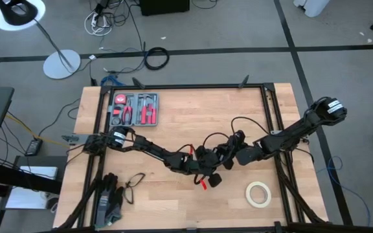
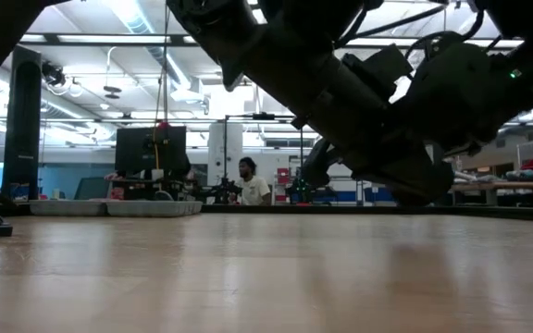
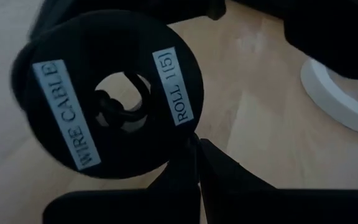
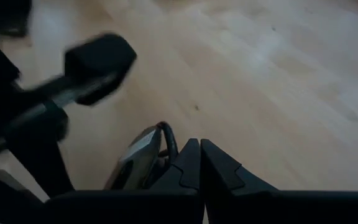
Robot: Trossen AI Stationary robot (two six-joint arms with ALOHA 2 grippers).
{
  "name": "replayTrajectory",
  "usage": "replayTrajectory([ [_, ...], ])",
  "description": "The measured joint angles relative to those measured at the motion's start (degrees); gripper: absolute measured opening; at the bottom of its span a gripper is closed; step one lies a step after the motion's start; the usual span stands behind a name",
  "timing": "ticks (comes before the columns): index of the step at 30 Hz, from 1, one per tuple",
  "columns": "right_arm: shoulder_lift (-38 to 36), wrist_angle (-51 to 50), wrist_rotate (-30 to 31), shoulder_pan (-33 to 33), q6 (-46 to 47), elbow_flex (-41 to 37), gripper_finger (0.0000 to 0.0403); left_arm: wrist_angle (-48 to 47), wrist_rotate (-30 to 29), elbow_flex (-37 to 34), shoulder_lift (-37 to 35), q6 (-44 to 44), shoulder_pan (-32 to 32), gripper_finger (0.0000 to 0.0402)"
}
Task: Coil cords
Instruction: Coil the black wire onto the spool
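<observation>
Nearest the front edge of the wooden table (image 1: 173, 194) lie a pair of dark gloves (image 1: 109, 206) beside a loop of glasses (image 1: 135, 183), and on the other side a cream-white tape roll (image 1: 258, 193).

In the middle of the table the two arms meet. The left fingers (image 3: 197, 155) are pressed fully together with nothing seen between them; just ahead of them the left wrist view shows a black disc (image 3: 110, 93) labelled "WIRE CABLE" and "ROLL 1(5)", with a thin black strand crossing its hole. The right fingers (image 4: 199, 163) are likewise closed tight; whether they pinch anything cannot be told.

The thin black loops above the two grippers are the arms' own cables; the cord's ends cannot be made out.

Farther back sits a tool tray (image 1: 135, 109) with red-handled pliers.
</observation>
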Motion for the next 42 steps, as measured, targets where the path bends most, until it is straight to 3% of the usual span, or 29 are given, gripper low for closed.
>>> replayTrajectory([
  [10, 0.0, 0.9, -3.3, -0.3, 0.2, 0.0, 0.0, 2.7, 1.6, 0.0, 2.4, -1.0, 0.3, 0.0004],
  [20, 0.0, 0.9, -5.4, -0.3, 0.7, 0.0, 0.0, 4.5, 3.7, 0.0, 2.6, -1.3, 0.3, 0.0065],
  [34, 0.0, 0.1, -8.7, -0.3, 0.9, 0.0, 0.0, 4.3, 4.7, 0.0, 2.6, -1.5, 0.4, 0.0065],
  [42, 0.1, -1.4, -10.0, 0.1, 0.4, 0.0, 0.0, 3.8, 11.1, 0.1, 2.5, -5.6, 0.7, 0.0065],
])
